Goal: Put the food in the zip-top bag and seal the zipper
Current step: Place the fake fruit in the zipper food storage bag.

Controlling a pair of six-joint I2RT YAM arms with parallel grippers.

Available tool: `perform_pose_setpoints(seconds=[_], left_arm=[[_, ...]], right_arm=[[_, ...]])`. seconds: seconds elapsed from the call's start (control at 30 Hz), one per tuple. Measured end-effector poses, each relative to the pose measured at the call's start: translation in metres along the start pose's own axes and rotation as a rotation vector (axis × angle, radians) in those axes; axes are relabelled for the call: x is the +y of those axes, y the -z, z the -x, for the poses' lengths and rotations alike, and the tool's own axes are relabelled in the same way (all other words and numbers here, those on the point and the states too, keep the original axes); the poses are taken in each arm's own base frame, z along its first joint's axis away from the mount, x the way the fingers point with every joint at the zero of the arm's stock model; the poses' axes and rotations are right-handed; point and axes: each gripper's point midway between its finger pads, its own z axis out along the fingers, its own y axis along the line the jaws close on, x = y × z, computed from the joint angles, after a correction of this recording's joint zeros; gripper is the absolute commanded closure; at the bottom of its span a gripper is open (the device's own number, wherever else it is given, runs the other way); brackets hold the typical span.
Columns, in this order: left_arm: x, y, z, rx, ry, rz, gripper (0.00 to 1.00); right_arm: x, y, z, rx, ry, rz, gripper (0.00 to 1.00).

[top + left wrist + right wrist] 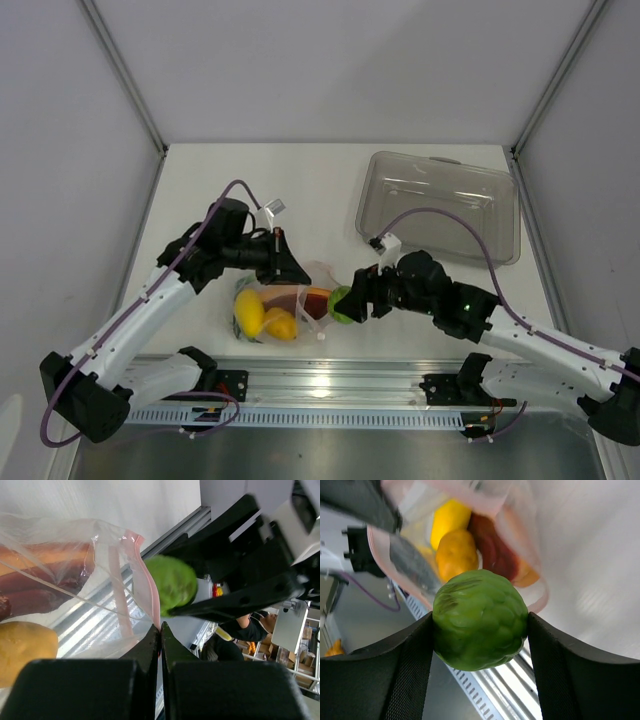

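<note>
- Green lime (480, 626): round, pebbled, rigid-looking; clamped across its widest part by right gripper (352, 300), jaws spread wide around it; held just outside the mouth of zip-top bag (318, 272).
- Clear film of the bag: soft, light, judged slippery and prone to folding shut; best taken at the stiffer pink zipper (150, 587), not at the slack wall.
- Left gripper (160, 629): fingers pressed together at the bag's mouth edge, apparently nipping the pink strip to lift that lip, the film at the very tips too blurred to confirm.
- Inside the bag: two yellow lemons (250, 310) and reddish-brown meat slice (45, 577), lying toward the closed end.
- Lime handling, as a judgement: light, hard, liable to roll once released; release advisable only well within the bag's mouth.
- Room for moving: opening narrow, seemingly little wider than the lime; pink lip close beside the fruit; left fingers right at the mouth, hence small margin for the right fingers.
- Clear rigid tray (450, 185): well apart from the bag, on its far side; metal rail (340, 385) just past the bag's near edge.
</note>
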Motion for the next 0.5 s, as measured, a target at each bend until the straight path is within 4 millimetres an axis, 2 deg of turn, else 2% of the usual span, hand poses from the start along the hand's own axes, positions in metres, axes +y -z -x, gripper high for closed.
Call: perform_pose_setpoints(seconds=[0.17,0.27,0.37,0.5], left_arm=[[-0.004,0.005,0.001,-0.003,0.003,0.009,0.99],[-0.004,0.006,-0.001,0.002,0.012,0.018,0.99],[-0.003,0.007,-0.002,0.005,0.018,0.026,1.00],[-0.003,0.011,-0.006,0.003,0.020,0.030,1.00]], right_arm=[[0.020,-0.014,-0.030,0.079,0.063,0.044,0.96],[0.022,-0.025,-0.040,0.096,0.106,0.028,0.96],[0.017,-0.032,-0.044,0.098,0.137,-0.009,0.96],[0.013,-0.039,-0.034,0.066,0.163,-0.047,0.96]])
